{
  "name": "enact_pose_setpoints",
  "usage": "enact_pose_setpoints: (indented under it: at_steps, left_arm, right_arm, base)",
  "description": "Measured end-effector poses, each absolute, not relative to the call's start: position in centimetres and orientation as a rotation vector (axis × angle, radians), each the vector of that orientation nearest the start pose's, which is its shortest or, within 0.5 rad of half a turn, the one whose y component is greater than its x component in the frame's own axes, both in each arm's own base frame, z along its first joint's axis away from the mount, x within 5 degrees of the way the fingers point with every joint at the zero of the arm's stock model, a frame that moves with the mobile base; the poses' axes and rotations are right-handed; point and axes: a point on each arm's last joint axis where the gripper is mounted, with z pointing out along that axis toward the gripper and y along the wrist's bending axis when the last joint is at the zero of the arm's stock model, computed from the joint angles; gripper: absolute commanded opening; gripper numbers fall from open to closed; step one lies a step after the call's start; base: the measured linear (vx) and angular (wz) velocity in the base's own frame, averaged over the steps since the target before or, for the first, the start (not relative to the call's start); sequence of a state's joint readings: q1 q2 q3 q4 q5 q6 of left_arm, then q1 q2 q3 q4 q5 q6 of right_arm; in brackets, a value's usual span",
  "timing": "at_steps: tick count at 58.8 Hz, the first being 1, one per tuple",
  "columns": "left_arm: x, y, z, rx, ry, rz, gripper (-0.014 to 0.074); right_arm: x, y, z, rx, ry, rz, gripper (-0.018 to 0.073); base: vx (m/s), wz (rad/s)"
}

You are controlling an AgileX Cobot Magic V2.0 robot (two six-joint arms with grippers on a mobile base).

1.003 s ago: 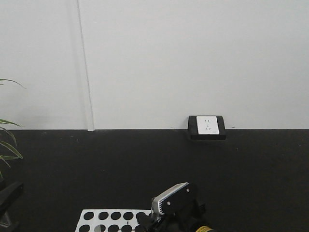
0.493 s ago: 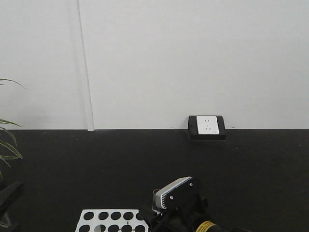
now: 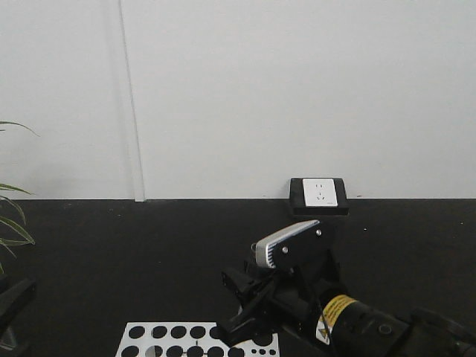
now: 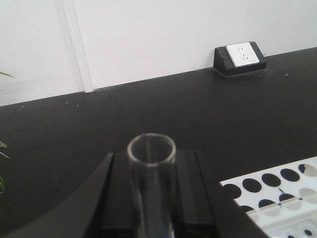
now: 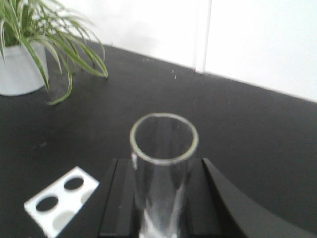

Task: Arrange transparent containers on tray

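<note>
Glass tube (image 4: 151,198) sits in left tool (image 4: 152,166), second tube (image 5: 162,148) in right tool (image 5: 161,173).

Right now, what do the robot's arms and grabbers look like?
The right arm is black and chunky, with a yellow warning sticker and a silver-grey box on top. The left gripper and right gripper are both plain black with flat inner faces.

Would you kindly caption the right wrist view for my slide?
Right gripper holding a clear test tube over the black table, near white rack and potted plant.
</note>
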State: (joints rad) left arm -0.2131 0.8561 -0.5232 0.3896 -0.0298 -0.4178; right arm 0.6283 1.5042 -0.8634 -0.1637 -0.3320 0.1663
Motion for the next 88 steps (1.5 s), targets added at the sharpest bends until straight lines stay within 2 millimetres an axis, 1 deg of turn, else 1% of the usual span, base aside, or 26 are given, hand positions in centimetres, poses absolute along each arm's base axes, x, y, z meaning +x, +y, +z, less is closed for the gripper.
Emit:
enact_pose_setpoints:
  at_steps: [16,23,34,42,50,57,64,70,74,80,88]
  left_arm:
    - [17.7,-4.0,30.2,0.174,1.78,-0.185,0.0111]
    - [17.7,-4.0,30.3,0.174,1.779,-0.186,0.0111]
    - [17.7,-3.9,30.3,0.174,1.777,-0.186,0.0113]
    - [17.1,-3.8,30.9,0.171,1.743,-0.188,0.0114]
    - [16.4,-3.6,32.4,0.158,1.705,-0.18,0.0116]
    - [16.4,-3.5,35.1,0.147,1.633,-0.18,0.0118]
    - [16.3,-3.4,37.6,0.139,1.565,-0.184,0.0121]
    - [16.0,-3.2,38.9,0.125,1.549,-0.174,0.0122]
    - [15.7,-3.0,39.4,0.112,1.557,-0.164,0.0125]
    - [15.0,-2.8,39.6,0.091,1.577,-0.16,0.0127]
    - [13.9,-2.9,39.6,0.07,1.606,-0.211,0.0129]
  right_arm:
    - [26.8,19.7,32.3,-0.568,1.718,0.475,0.0146]
    - [26.2,19.2,33.5,-0.566,1.736,0.46,0.0146]
    - [24.8,18.0,35.4,-0.548,1.726,0.459,0.0148]
    - [23.5,17.0,36.7,-0.539,1.734,0.45,0.015]
    - [22.1,15.8,38.2,-0.526,1.715,0.45,0.0153]
    - [20.8,14.9,39.7,-0.509,1.668,0.46,0.0156]
    - [19.9,14.1,40.3,-0.507,1.67,0.452,0.0158]
    - [19.1,13.5,40.6,-0.514,1.684,0.435,0.0159]
    - [18.5,13.0,41.1,-0.51,1.679,0.433,0.0159]
    - [17.4,12.2,41.9,-0.501,1.653,0.436,0.0159]
    - [16.5,11.5,42.5,-0.493,1.641,0.436,0.0159]
  base:
    - [0.0,0.0]
    - [0.0,0.0]
    - [0.0,0.0]
    - [0.0,0.0]
    - [0.0,0.0]
    - [0.0,0.0]
    - [0.0,0.0]
    - [0.0,0.0]
    - [0.0,0.0]
    - [0.0,0.0]
    - [0.0,0.0]
